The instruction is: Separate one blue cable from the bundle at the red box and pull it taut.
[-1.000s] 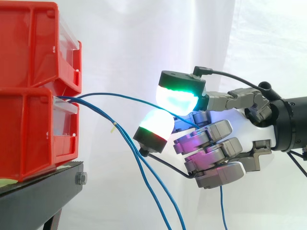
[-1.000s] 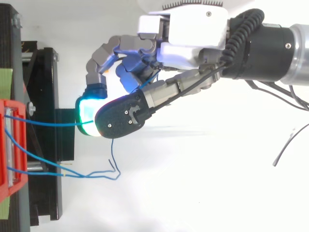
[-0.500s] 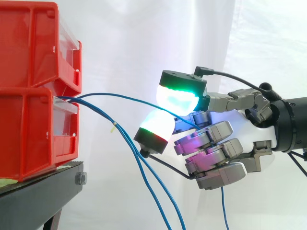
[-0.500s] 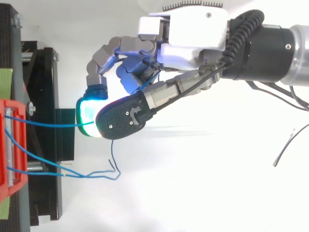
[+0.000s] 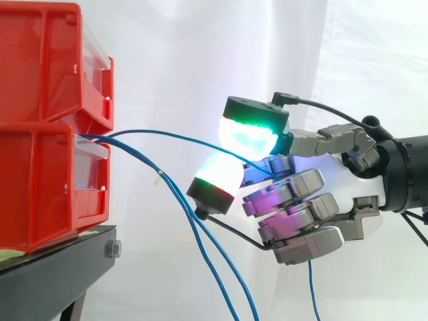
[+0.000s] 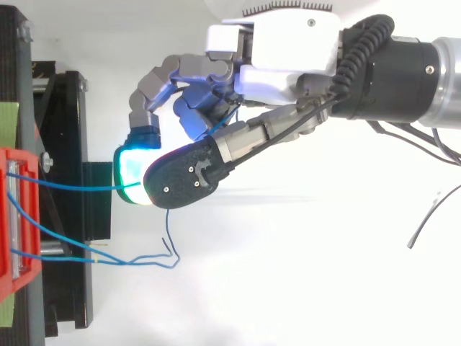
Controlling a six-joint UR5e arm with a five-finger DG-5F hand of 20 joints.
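- My hand point(image 5: 338, 190) is curled shut, with one blue cable point(image 5: 194, 142) pinched between the thumb and a finger.
- The pad point(image 5: 251, 137) above the cable glows green and cyan. The pad point(image 5: 217, 177) just below it glows white with a red edge.
- My other fingers are folded into the palm, lit faintly magenta, and a short blue length hangs straight down beneath them.
- From above, my hand point(image 6: 288, 58) reaches in from the right and the green pad points toward the bins.
- The held cable runs from my pinch leftward in a shallow arc, not a straight line, to the front of the lower red bin point(image 5: 40, 187).
- The other blue cables point(image 6: 137, 263) leave the same bin front and sag downward, passing just beside my lower pad, apart from the held one.
- An upper red bin point(image 5: 40, 60) sits stacked on the lower one.
- Both bins rest on the black stand point(image 5: 60, 261), with the white curtain point(image 5: 187, 53) behind.
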